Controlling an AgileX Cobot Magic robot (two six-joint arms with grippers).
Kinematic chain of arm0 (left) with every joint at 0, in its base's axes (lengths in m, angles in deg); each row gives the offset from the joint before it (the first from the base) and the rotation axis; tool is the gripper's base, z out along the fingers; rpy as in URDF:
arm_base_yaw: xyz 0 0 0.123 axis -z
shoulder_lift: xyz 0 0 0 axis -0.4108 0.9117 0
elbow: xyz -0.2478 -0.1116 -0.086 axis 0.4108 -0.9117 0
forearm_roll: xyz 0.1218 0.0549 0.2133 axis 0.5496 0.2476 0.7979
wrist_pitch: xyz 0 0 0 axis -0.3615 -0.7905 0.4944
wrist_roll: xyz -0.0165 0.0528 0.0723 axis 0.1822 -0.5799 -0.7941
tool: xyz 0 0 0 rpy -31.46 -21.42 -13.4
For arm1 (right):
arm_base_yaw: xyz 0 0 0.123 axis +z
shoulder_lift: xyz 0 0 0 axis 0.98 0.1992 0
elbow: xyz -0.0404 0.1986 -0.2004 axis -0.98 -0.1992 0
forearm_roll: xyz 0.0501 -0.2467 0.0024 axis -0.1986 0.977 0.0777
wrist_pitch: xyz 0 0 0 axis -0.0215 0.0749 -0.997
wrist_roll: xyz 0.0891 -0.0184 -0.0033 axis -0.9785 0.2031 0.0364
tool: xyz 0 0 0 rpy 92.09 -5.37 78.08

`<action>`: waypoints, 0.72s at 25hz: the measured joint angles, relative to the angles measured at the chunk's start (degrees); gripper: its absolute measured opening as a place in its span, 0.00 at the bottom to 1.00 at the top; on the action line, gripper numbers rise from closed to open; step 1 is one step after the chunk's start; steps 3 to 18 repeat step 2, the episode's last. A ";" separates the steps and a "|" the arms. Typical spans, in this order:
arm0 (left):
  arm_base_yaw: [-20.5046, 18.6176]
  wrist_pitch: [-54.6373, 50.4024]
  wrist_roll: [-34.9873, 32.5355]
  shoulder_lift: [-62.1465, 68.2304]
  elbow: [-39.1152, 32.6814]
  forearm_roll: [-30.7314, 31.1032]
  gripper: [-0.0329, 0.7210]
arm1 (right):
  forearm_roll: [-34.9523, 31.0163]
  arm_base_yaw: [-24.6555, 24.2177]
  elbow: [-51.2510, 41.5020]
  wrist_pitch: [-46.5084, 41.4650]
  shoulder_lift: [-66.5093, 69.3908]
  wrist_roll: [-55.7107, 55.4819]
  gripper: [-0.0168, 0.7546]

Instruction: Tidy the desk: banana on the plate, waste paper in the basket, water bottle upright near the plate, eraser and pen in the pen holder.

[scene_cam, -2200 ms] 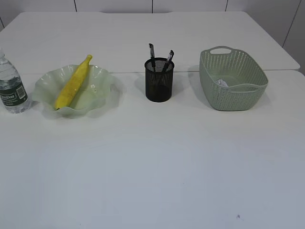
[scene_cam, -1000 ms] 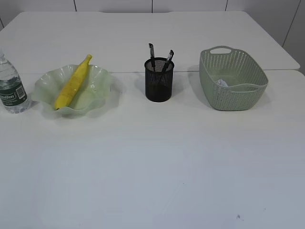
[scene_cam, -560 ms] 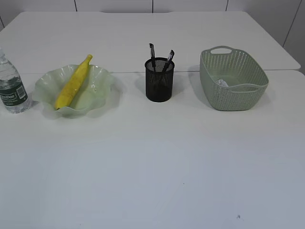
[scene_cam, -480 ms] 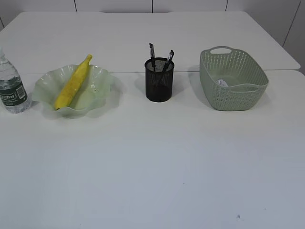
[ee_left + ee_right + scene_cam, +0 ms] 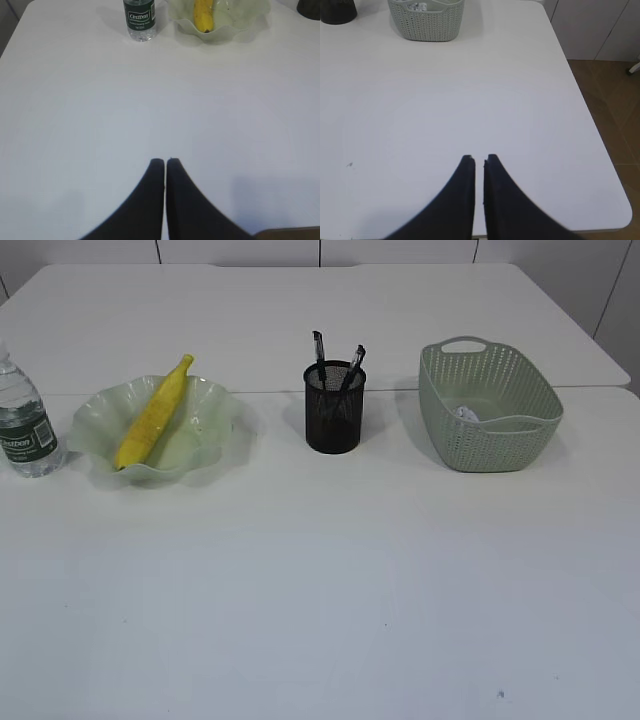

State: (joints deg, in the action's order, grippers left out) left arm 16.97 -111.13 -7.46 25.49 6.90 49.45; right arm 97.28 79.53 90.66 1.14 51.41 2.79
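Both grippers hold nothing. On the left gripper (image 5: 165, 161) the two black fingers press together, tips touching, high over bare table. On the right gripper (image 5: 479, 158) the fingers sit almost together with just a thin slit between them, also over bare table, near the right edge. Neither arm shows in the front view.

Out past the left gripper stands the water bottle (image 5: 139, 17), upright, just beside the plate (image 5: 248, 22). The banana (image 5: 202, 15) lies on that plate. Out past the right gripper sits the basket (image 5: 427, 22), and a bit of white waste paper (image 5: 464, 414) lies in it. In the middle is the black mesh pen holder (image 5: 334, 407) with two pens (image 5: 318, 346) poking out. I cannot see an eraser anywhere; it may be down inside the holder, but the mesh hides it.

Nothing has moved over the last couple of seconds. Every thing stays in its spot and no arm comes into the front view. That makes me think the tidying is finished and the arms are resting.

The bottle label reads something like "Cestbon" in white on dark green. The smaller print is too tiny to read.
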 joint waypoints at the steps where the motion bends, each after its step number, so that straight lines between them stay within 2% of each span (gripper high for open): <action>1: 0.00 0.00 0.00 0.00 0.00 0.00 0.01 | 0.00 0.00 0.00 0.00 0.00 0.00 0.08; 18: 0.00 0.00 0.00 0.00 0.00 0.00 0.01 | 0.00 0.00 0.00 0.00 0.00 0.00 0.08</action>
